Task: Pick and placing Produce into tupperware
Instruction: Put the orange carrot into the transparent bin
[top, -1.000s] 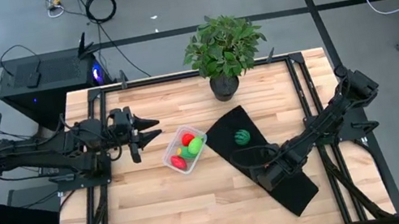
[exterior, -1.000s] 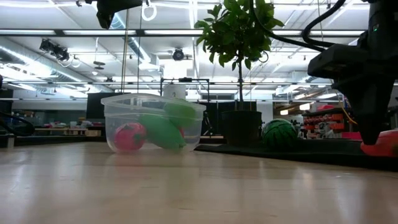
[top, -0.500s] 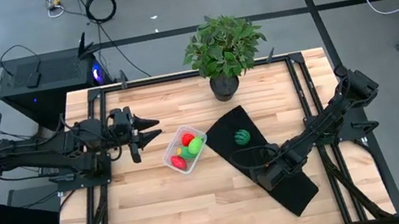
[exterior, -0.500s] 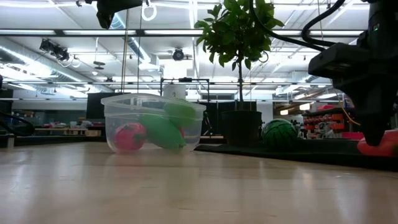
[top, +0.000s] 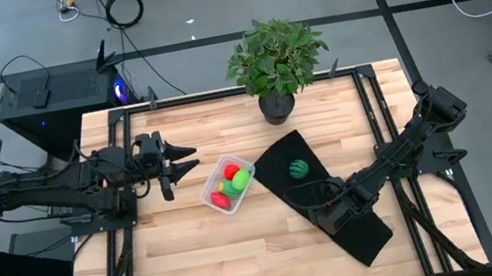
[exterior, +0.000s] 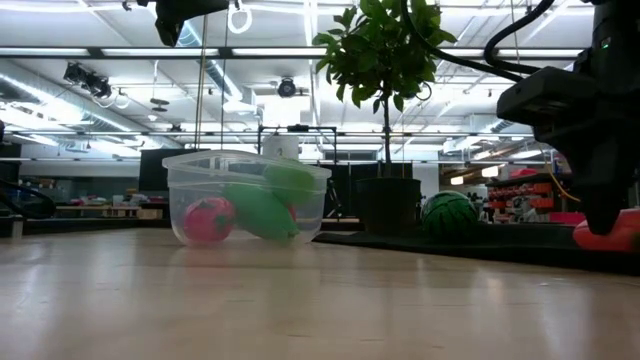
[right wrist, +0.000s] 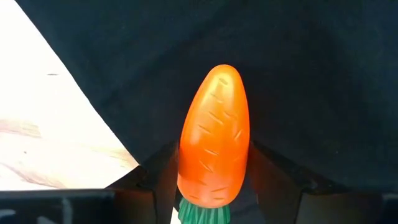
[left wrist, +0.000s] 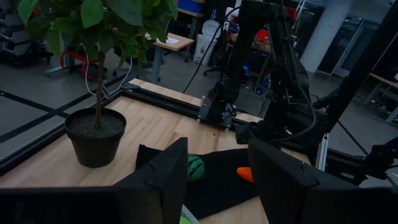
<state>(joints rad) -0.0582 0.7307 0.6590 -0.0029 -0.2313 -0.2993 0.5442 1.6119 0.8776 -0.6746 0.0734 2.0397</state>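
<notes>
Right end effector: the right end effector (right wrist: 213,186) was down on the black mat (top: 359,230), around its middle. Its two dark fingers sat on either side of the carrot (right wrist: 215,151), close against it, so it read as holding the carrot by the stem end. Whether the carrot had left the mat could not be told.

Carrot: orange with a green top, lying over the mat, its tip pointing away from the wrist. In the low view it showed only as an orange patch (exterior: 606,231) under the right arm.

Container: the clear container (top: 212,197) stood on the wooden counter (top: 198,268), just beside the mat's far-left edge. It held red pieces (top: 220,200) and light green pieces (top: 241,177); the low view showed a red one (exterior: 209,220) and green ones pressed against its wall. The exact count inside could not be made out.

Round green piece: the dark green round piece (top: 299,168) sat on the mat, apart from the container, between it and the right arm.

Left end effector: the left end effector (top: 191,160) waited above the counter's left side, fingers (left wrist: 163,180) spread and empty, pointing toward the container.

Potted plant: the potted plant (top: 273,57) stood at the counter's far edge.

Progress: most pieces seemed to be in. The carrot and the round green piece were left, and the carrot was apparently the one in hand.
</notes>
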